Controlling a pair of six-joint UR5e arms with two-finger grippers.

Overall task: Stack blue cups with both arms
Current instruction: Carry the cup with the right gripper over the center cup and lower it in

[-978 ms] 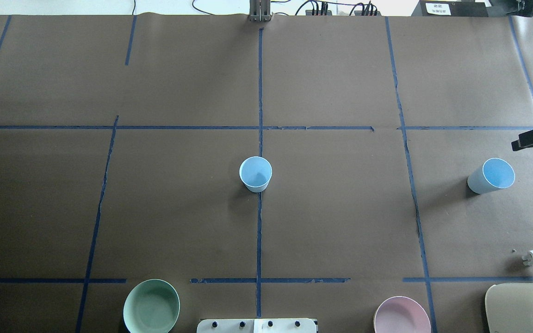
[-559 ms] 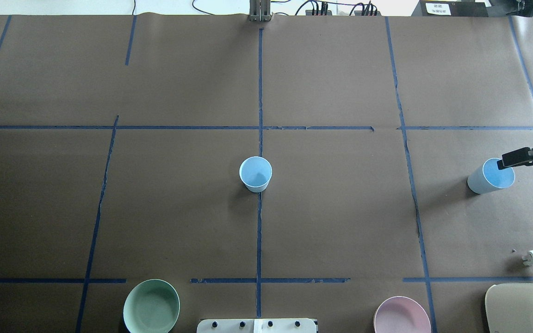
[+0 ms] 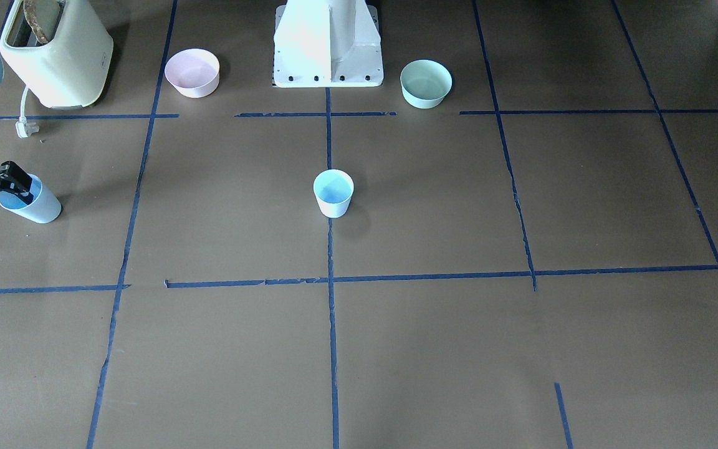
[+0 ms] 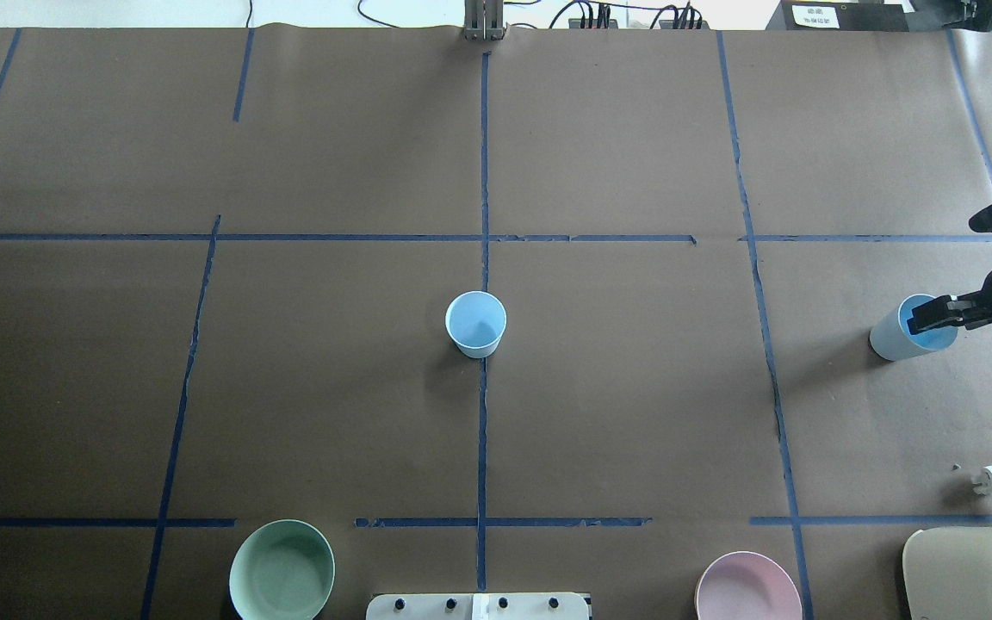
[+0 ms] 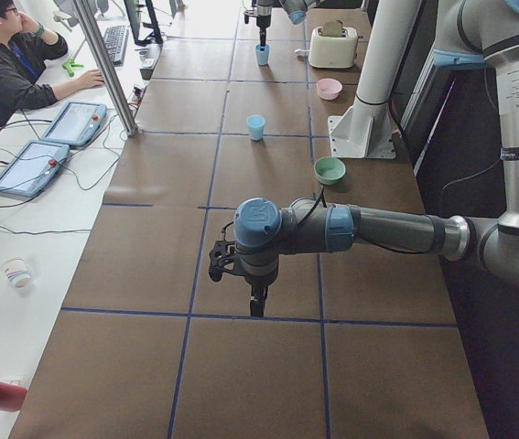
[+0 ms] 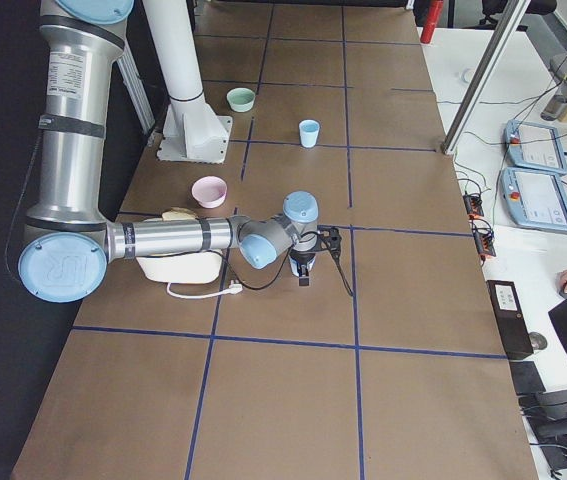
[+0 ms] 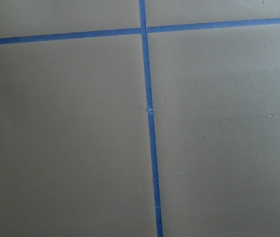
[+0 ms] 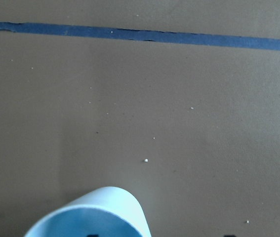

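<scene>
1. Right gripper (image 4: 941,275) has come down onto the outer blue cup (image 4: 894,337), which stands far out to the robot's right of the white pedestal (image 4: 479,606). A second ago the gripper hung clear of the rim. Neither cup has shifted.
2. Its jaws stand wide, one finger dipped into the cup's mouth and the other outside the wall. Nothing is clamped yet.
3. The cup looks light, so if the inner finger presses the wall before the outer one meets it, the cup could tip or skid farther from the pedestal.
4. A pinch on one thin wall may let the cup hang crooked. It could then catch the rim of the middle blue cup (image 4: 475,324), straight out in front of the pedestal, and knock it over.
5. The left gripper (image 5: 257,307) hangs over bare table well to the pedestal's left, and I cannot tell how its jaws are set. If both arms head for the middle cup, they could clash.
</scene>
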